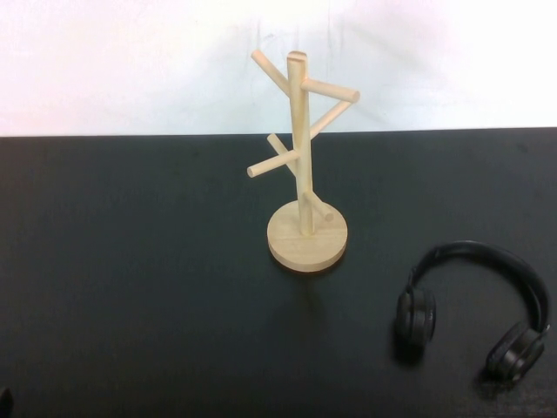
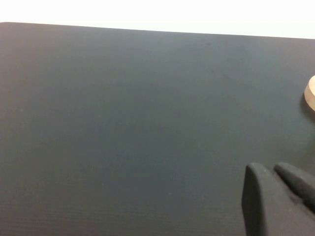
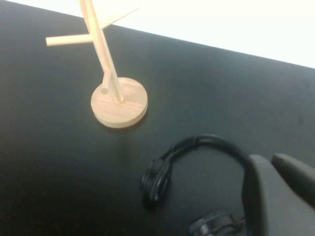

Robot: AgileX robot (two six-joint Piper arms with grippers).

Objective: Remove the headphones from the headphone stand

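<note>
Lying flat on the black table [image 1: 130, 261] right of the bare light wooden tree-like headphone stand [image 1: 305, 157], the black on-ear headphones [image 1: 474, 305] look already removed, while the left gripper [image 2: 278, 196] and right gripper [image 3: 283, 191] hang back, fingers closed.

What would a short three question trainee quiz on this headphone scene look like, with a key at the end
1. True or false: the headphones hang on a peg of the headphone stand.
2. On which side of the stand do the headphones lie: A, the robot's left; B, the robot's right?
3. Which gripper's camera sees the headphones, the left gripper or the right gripper?

Key:
1. False; they lie on the black table, apart from the stand.
2. B.
3. The right gripper, near them; the left one sees only the stand's base edge.
</note>
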